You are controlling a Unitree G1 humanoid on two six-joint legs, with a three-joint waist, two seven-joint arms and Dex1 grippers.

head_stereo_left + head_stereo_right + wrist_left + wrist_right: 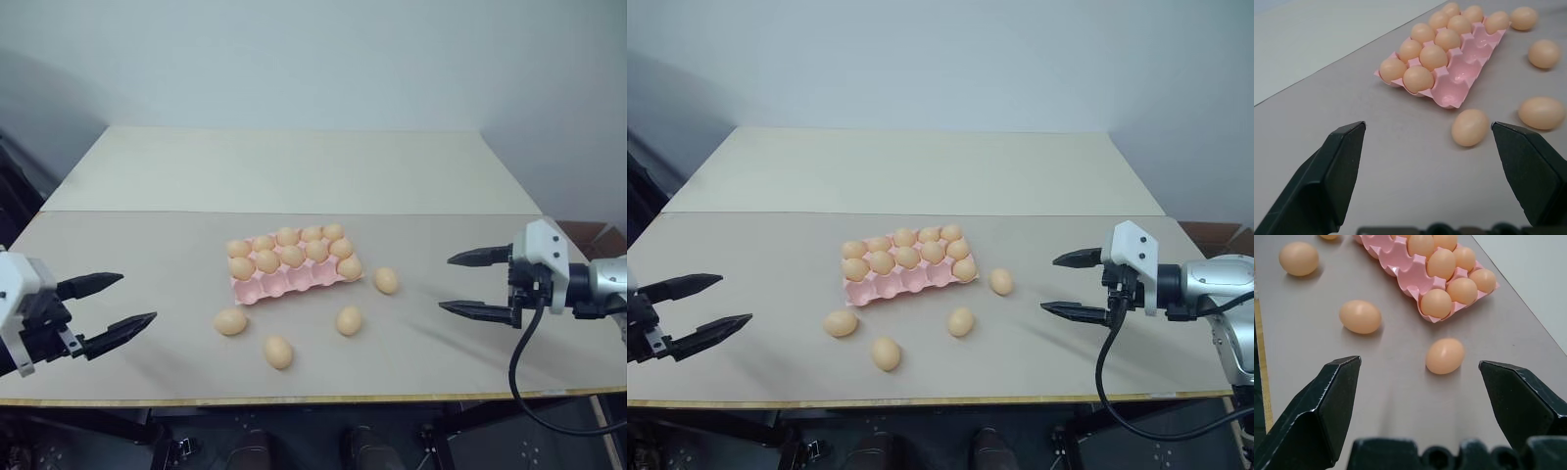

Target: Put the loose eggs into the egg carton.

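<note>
Ahead of both sets of jaws, roughly midway between them on the bench (pixel 147 245), lies the egg carton (pixel 294 282), a pink tray whose two far rows are filled while the near row of cups stands bare but for one egg at its right end. Four loose eggs rest on the bench around its near side: one (pixel 386 280) just beside the carton's end toward the right jaws, one (pixel 349 320) a little nearer the robot, one (pixel 277 352) closest to the bench's front edge, and one (pixel 230 321) toward the left jaws.

The left gripper (pixel 116 302) and the right gripper (pixel 472 284) both hover above the bench with jaws spread wide and nothing between them, each well apart from any egg. No loose egg has been picked yet, so this looks like the approach before a first grasp.

The next move calls for one arm to reach in and lower, straddle its nearest egg, close gently, and carry it to a bare near-row cup. The eggs are smooth and round, so a nudge from one finger could roll them. Nothing stands between jaws and eggs, and the near row is reachable without crossing the filled rows.
</note>
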